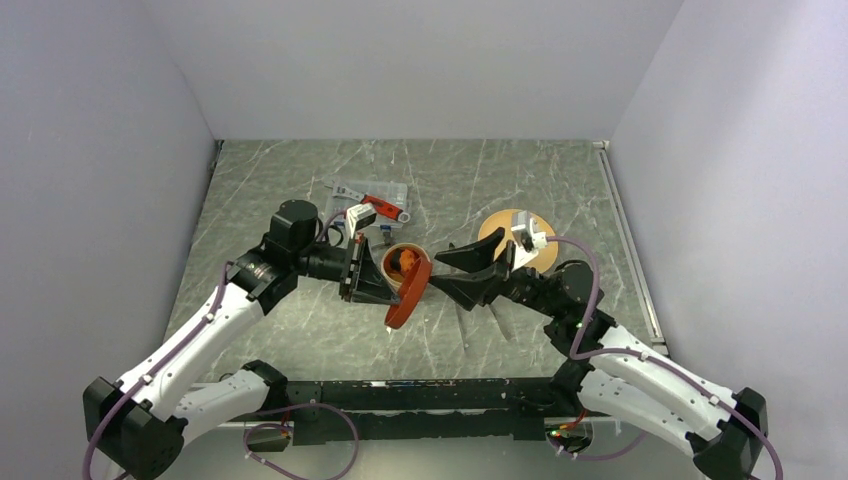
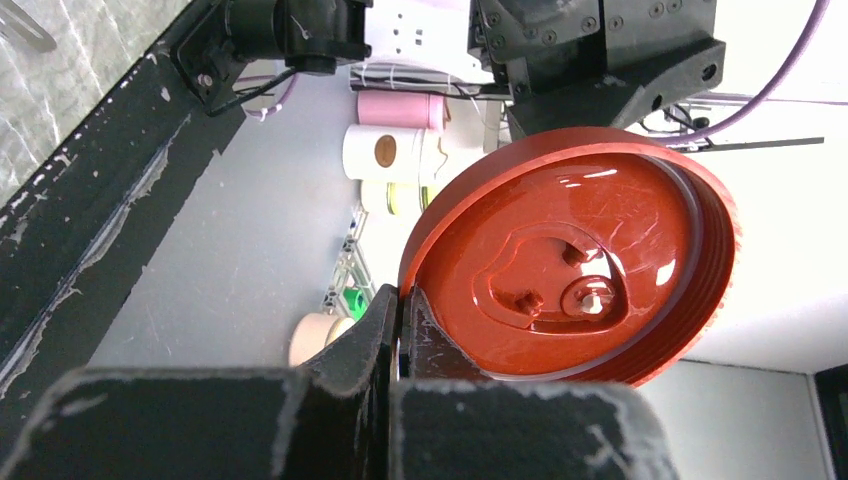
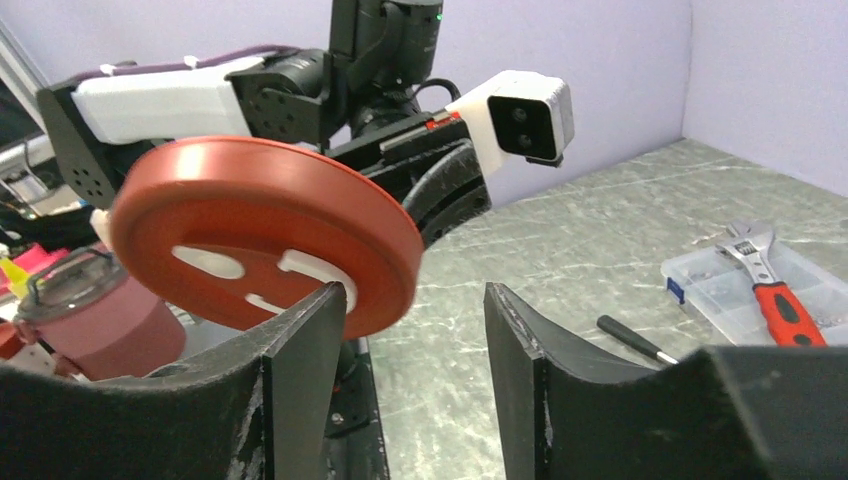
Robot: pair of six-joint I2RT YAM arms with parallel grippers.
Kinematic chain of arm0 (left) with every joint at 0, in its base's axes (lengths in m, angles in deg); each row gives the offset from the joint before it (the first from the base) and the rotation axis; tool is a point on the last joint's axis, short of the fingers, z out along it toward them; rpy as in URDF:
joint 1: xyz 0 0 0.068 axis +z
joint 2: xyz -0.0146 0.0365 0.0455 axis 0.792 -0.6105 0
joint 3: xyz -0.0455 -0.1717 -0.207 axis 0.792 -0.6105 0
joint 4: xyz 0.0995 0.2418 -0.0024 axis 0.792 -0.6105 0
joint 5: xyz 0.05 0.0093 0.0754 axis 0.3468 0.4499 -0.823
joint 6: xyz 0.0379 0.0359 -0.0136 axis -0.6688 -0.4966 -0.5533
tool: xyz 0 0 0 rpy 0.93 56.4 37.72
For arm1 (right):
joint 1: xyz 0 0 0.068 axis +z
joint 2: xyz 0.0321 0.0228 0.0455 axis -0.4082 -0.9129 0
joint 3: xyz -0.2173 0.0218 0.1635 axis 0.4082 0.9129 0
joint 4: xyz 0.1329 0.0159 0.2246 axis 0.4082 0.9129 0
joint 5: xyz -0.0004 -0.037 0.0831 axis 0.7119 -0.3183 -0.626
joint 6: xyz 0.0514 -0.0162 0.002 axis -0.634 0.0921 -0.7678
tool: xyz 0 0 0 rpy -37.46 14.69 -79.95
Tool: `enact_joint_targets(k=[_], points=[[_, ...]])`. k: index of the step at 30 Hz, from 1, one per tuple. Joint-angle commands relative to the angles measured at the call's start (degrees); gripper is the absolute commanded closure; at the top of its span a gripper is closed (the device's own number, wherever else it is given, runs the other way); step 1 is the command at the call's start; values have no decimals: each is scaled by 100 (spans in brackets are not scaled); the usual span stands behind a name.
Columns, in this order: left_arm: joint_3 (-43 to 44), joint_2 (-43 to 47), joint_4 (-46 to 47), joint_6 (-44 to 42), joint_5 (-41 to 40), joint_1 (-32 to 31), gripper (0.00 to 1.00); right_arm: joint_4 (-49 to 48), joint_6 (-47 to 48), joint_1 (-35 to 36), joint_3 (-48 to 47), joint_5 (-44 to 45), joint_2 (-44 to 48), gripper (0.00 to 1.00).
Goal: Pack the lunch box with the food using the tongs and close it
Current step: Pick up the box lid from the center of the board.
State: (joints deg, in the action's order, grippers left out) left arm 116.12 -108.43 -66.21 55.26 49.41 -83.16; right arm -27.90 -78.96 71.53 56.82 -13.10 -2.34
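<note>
The packing part looks finished, as far as one can judge. In the top view the small round tub with the tan-orange wall [image 1: 388, 252] stands open on the grey marbled table [image 1: 300, 340], and small orange-red food pieces [image 1: 402, 264] lie inside it. How many pieces there are I cannot tell, because the lid hides part of the opening. The flat yellow plate [image 1: 495, 232], to the right of the tub and a little further back, shows no food on its visible part; the right wrist covers the rest. The tongs lie on the table, partly hidden under the right gripper.

What is left is the closing. The dark red round lid with white curved marks [image 1: 410, 295] is in the air just beside the tub, on its near right side, tilted almost on edge. The left gripper [image 2: 400, 305] is pressed together on the rim of this lid and carries it. The right gripper [image 3: 415, 340] has its jaws about half apart and grips nothing; the rim of the lid reaches just into the gap, next to one finger [image 3: 300, 370].

Behind the tub lies a clear rectangular case [image 3: 700, 285] with a red-handled wrench [image 3: 770, 295] on it.
</note>
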Motion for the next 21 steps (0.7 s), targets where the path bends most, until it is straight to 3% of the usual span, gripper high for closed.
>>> enact_joint_targets(k=[1, 6, 10, 15, 21], points=[[288, 149, -221, -188, 425, -12, 100, -242, 476, 6, -293, -245, -135, 45], [375, 133, -491, -306, 550, -15, 100, -182, 709, 2, -631, -949, -348, 55], [429, 97, -636, -407, 602, -15, 100, -105, 843, 2, -806, -1318, -409, 55], [425, 61, -735, -507, 728, -15, 100, -152, 1056, 5, -914, -1734, -475, 51], [434, 17, -1017, -737, 808, -169, 100, 1111, 1859, 2, -1620, -2612, -759, 45]])
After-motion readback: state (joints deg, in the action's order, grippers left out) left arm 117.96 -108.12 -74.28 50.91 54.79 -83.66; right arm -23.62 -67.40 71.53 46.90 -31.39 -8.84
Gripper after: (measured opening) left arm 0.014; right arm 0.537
